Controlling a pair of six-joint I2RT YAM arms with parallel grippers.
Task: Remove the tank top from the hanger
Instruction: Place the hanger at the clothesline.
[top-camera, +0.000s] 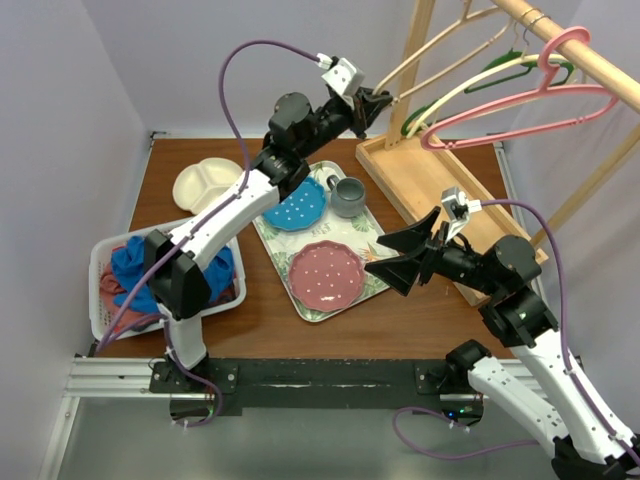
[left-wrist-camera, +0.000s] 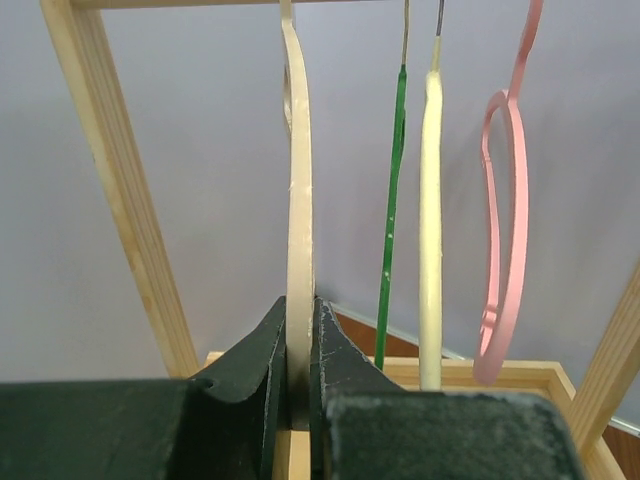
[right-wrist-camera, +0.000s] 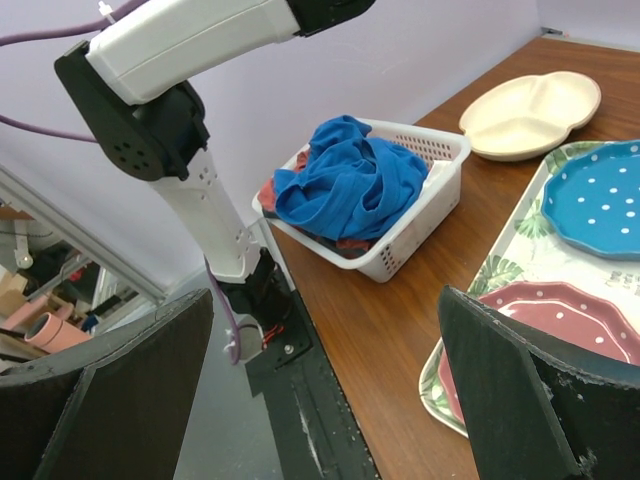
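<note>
Two arms noted: left gripper (left-wrist-camera: 298, 335) pinched tight on cream hanger (left-wrist-camera: 298, 200); right gripper (top-camera: 392, 256) spread wide, empty, beside tray (top-camera: 272, 250).

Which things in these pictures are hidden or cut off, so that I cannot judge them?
Left wrist view: the top edge cuts off the hanger hooks; the left gripper covers the lower end of the cream hanger it clamps.
Top external view: the left arm hides part of the basket.
Right wrist view: the blue cloth is crumpled, so its kind is unclear, and it covers the clothes beneath.
</note>
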